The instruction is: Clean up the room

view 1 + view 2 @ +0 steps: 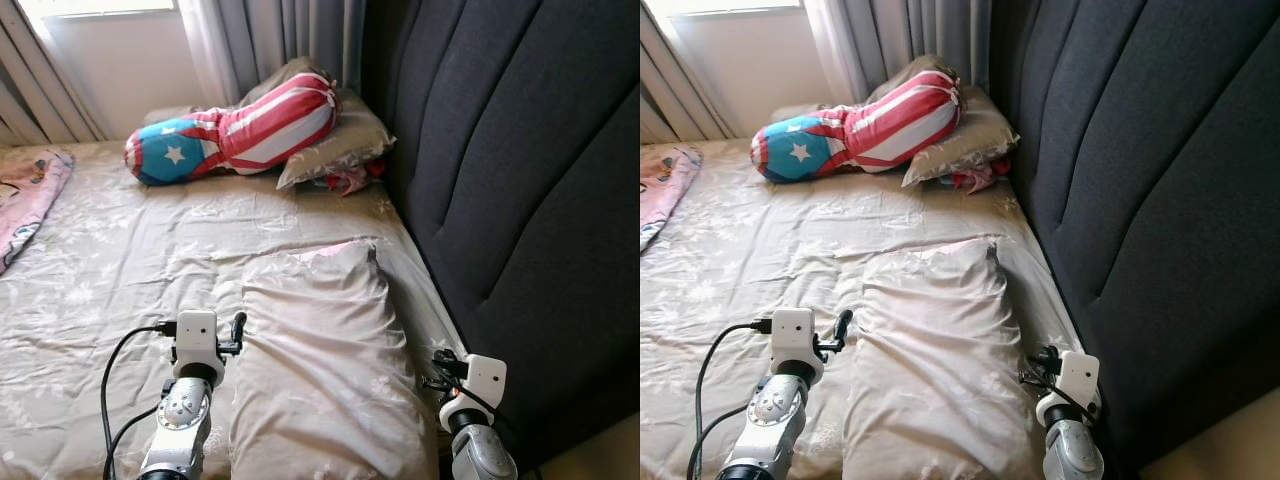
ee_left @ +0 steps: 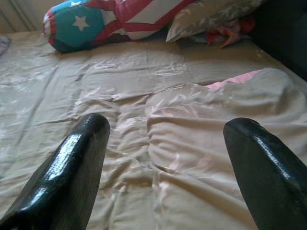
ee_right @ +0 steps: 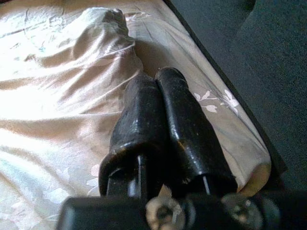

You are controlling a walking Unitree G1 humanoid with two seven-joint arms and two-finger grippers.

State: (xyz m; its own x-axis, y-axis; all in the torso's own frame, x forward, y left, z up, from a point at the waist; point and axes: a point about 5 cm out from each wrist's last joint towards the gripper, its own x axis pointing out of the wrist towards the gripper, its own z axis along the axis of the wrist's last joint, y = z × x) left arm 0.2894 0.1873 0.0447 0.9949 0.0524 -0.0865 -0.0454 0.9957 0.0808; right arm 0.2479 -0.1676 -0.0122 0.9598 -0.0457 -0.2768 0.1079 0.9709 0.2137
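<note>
With my left gripper (image 2: 165,158) spread wide and empty at the near pillow (image 1: 325,370) and my right gripper (image 3: 165,120) pressed shut, holding nothing, I'd pinch the pillow's left edge deep.

no legible text, labels, brands or numbers on any surface. sole sign-like marking: a white star on the blue end of the red-and-white striped bolster cushion (image 1: 235,137), which lies at the head of the bed (image 1: 120,260). floral print on the bedding, no lettering.
</note>
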